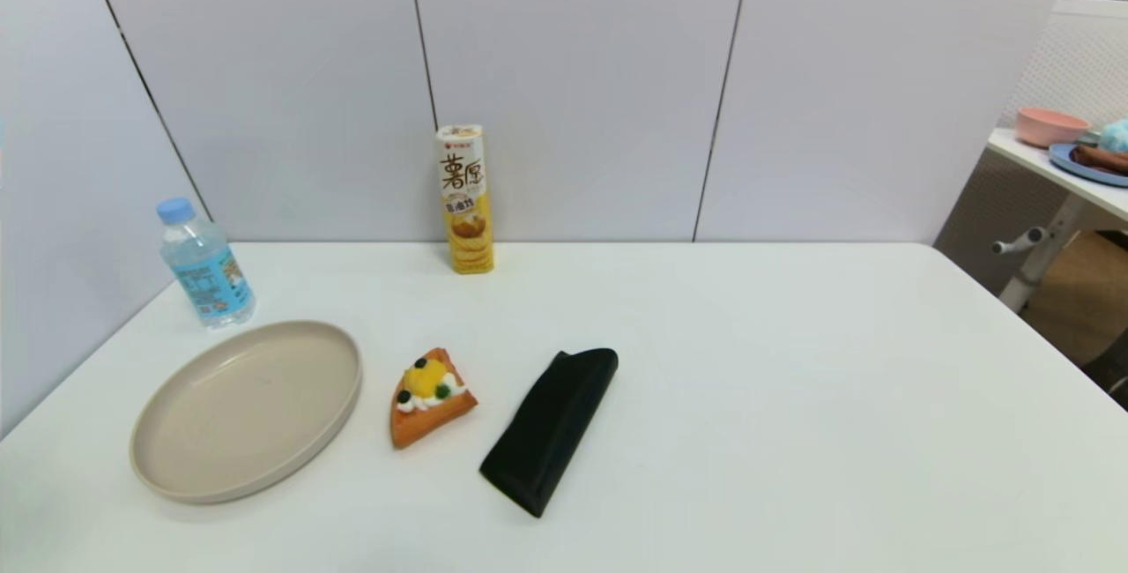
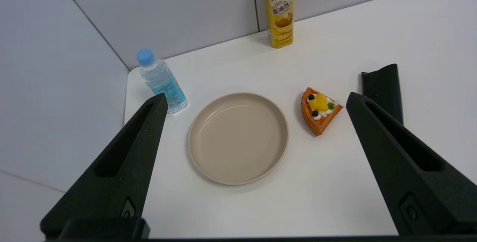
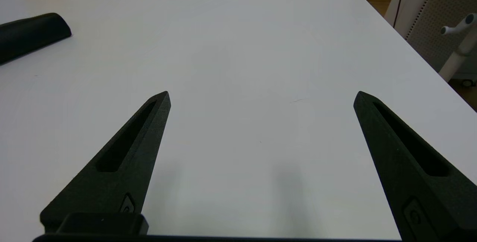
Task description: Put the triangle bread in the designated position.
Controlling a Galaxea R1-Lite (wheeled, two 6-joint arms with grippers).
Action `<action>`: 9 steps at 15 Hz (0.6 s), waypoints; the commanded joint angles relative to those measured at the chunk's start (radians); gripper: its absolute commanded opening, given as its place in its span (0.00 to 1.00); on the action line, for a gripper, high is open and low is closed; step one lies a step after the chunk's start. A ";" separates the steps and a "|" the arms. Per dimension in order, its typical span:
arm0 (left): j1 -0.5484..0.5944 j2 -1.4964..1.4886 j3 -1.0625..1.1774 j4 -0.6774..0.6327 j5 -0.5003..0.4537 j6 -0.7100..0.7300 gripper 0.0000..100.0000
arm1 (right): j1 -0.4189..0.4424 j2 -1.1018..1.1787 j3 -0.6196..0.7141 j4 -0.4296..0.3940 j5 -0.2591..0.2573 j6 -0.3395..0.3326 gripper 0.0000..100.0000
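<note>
The triangle bread (image 1: 430, 395) (image 2: 320, 110) is a small orange-brown wedge with white cream, yellow fruit and dark berries, lying flat on the white table between a beige plate (image 1: 248, 407) (image 2: 238, 137) and a black pouch (image 1: 551, 427) (image 2: 383, 90). My left gripper (image 2: 256, 98) hangs open well above the table, with the plate between its fingers in the left wrist view and the bread off to one side. My right gripper (image 3: 262, 96) is open over bare table, holding nothing. Neither arm shows in the head view.
A water bottle (image 1: 204, 264) (image 2: 162, 82) stands behind the plate near the left wall. A tall yellow snack box (image 1: 465, 199) (image 2: 280, 9) stands against the back wall. The table's right edge (image 1: 1031, 326) drops off toward another desk.
</note>
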 commanded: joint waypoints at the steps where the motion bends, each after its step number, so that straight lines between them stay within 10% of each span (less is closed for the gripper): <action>1: 0.179 -0.397 0.684 -0.471 0.001 0.012 1.00 | 0.000 0.000 0.002 0.000 0.000 -0.001 1.00; 9: 0.301 -0.692 1.460 -0.902 -0.097 0.049 1.00 | 0.000 0.002 0.002 0.000 0.000 -0.001 1.00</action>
